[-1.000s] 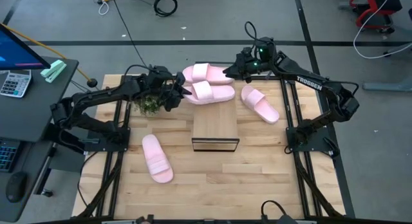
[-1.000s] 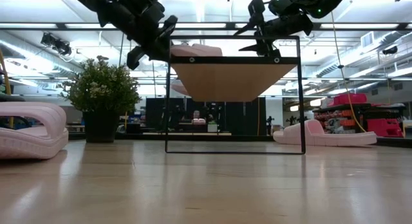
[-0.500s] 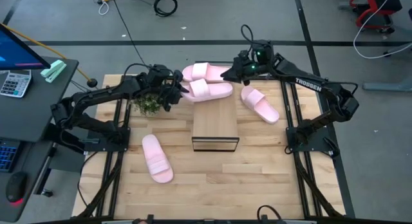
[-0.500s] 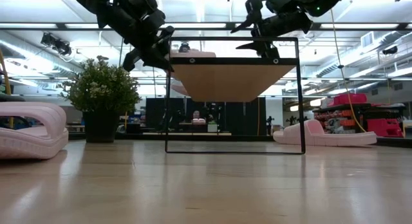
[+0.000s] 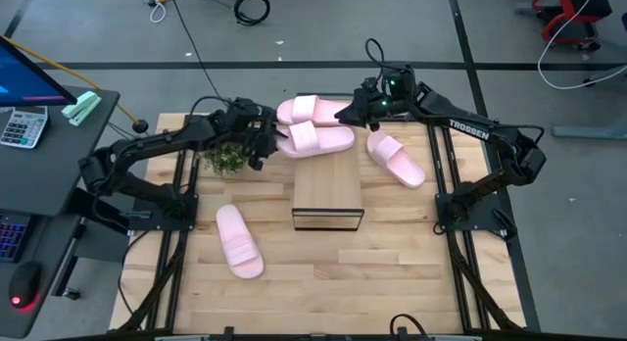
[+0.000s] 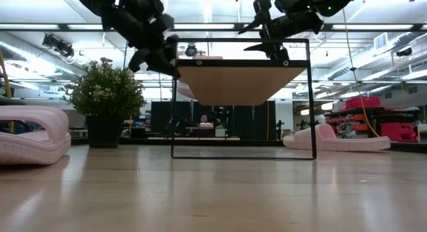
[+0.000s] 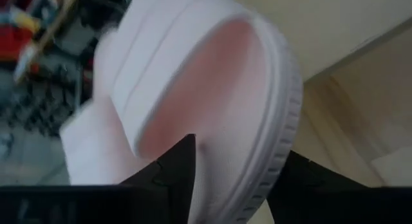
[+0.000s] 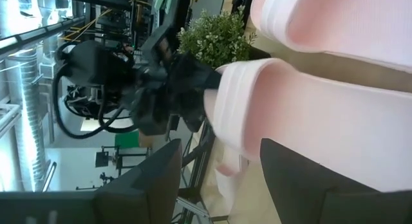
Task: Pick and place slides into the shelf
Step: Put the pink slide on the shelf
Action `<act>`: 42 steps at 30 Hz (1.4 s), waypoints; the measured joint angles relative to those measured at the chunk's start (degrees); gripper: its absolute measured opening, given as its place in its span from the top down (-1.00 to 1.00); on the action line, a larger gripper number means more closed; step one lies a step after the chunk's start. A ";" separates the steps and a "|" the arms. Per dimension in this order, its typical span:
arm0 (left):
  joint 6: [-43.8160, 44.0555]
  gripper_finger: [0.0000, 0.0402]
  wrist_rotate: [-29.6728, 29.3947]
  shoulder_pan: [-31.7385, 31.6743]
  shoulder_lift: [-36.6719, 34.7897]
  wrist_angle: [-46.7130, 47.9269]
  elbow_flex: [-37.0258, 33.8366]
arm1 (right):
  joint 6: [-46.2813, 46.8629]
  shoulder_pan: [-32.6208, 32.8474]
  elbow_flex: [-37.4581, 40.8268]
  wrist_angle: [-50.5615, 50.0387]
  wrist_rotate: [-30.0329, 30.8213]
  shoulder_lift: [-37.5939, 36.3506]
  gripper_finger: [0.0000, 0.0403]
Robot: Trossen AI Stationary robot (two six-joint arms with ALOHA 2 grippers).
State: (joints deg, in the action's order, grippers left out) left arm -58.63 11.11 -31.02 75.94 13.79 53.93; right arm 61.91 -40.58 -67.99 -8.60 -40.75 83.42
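The shelf (image 5: 327, 191) stands in the middle of the table (image 5: 392, 272). It has a light wood top and thin black legs.

Two pink slides lie side by side at the far end of the shelf. The far slide (image 5: 312, 110) is a little behind the near slide (image 5: 318, 139). From above they seem to rest on the back part of the shelf top, but it is hard to be sure how much of them sits on the board.

The left gripper (image 5: 266, 140) is at the toe end of the near slide. In the left wrist view its two dark fingers (image 7: 177, 166) are on either side of the slide's thick edge, but it has opened and is not clamped on that slide.

The right gripper (image 5: 350, 112) is at the other end of the two slides, just beside the far one. Its fingers are spread apart in the right wrist view, with no slide between them, and it is not squeezing.

Two more slides are on the table. One slide (image 5: 396, 158) lies to the right of the shelf. The last slide (image 5: 238, 240) lies to the left, nearer the front. A small green plant (image 5: 225, 159) stands by the left arm.

So the job looks about half done. Two slides are left to pick up.
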 joint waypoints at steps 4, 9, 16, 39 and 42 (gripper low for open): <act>1.72 0.08 -2.69 -0.69 1.95 0.19 0.00 | -0.02 0.00 0.00 0.00 0.02 0.00 -0.07; 2.11 -0.04 -5.72 -0.69 4.02 0.01 0.00 | -0.07 0.00 0.00 0.00 0.02 0.00 -0.07; 2.06 -0.16 -12.70 -0.71 4.32 -2.34 0.00 | -0.42 0.00 0.00 0.00 0.03 0.00 -0.08; 4.07 -0.36 -14.76 -0.69 4.13 -0.98 0.00 | -0.64 0.26 0.00 -0.02 -0.39 0.00 -0.08; 4.13 -0.44 -14.85 -0.69 3.89 0.44 0.00 | -0.63 0.26 0.00 -0.02 -0.48 0.00 -0.08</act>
State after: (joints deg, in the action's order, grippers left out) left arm -54.51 -3.74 -31.70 79.83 14.24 53.93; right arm 61.28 -40.32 -67.99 -8.62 -41.23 83.42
